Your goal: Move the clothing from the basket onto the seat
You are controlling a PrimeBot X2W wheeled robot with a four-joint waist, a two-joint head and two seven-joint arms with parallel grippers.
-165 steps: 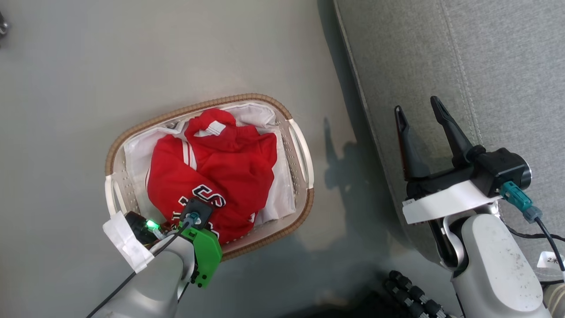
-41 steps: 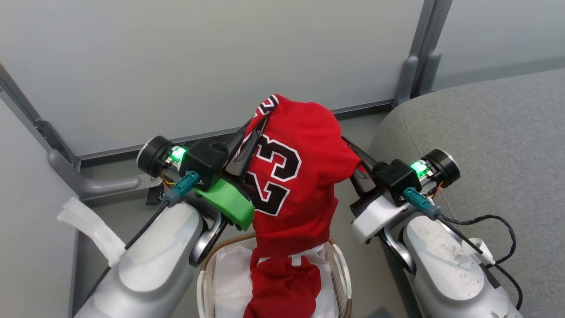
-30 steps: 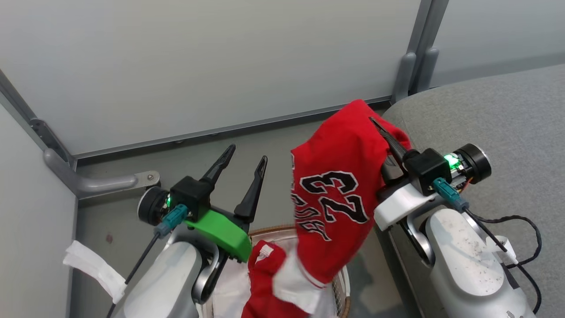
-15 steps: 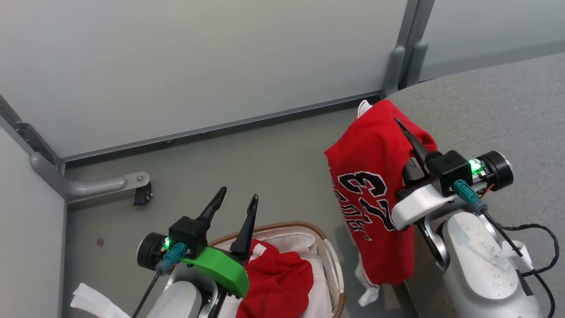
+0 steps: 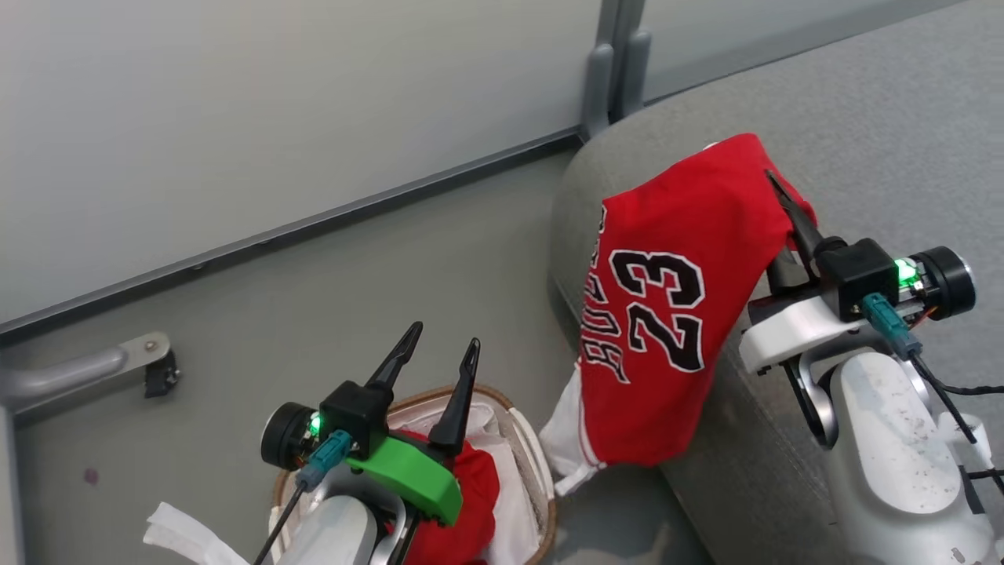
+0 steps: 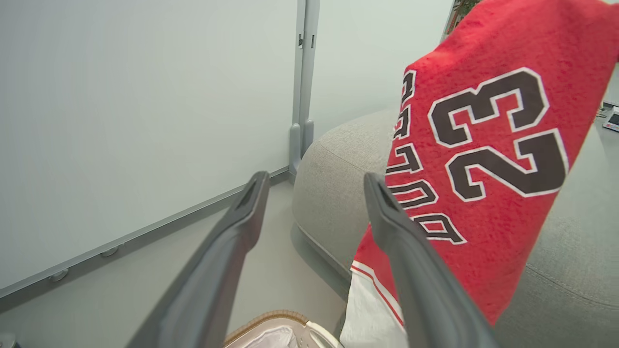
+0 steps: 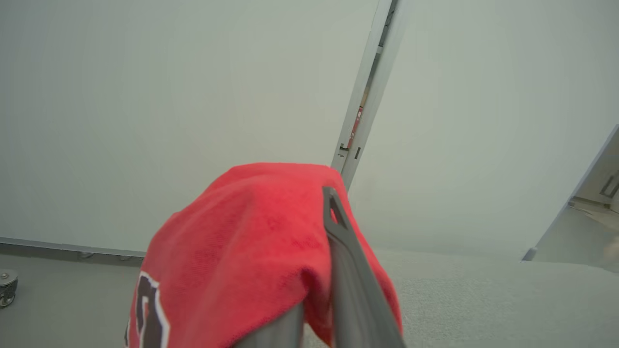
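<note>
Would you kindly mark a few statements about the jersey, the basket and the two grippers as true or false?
1. The right gripper holds the red jersey. True.
2. The left gripper is shut on a garment. False: it is open and holds nothing.
3. A red garment lies in the basket. True.
4. The jersey lies flat on the sofa cushion. False: it hangs from the right gripper at the cushion's edge.

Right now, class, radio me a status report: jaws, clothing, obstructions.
Right jaws shut on jersey, hanging by seat edge. Left jaws open, empty, above basket. Other red garment lies in basket. Nothing seen blocking.
</note>
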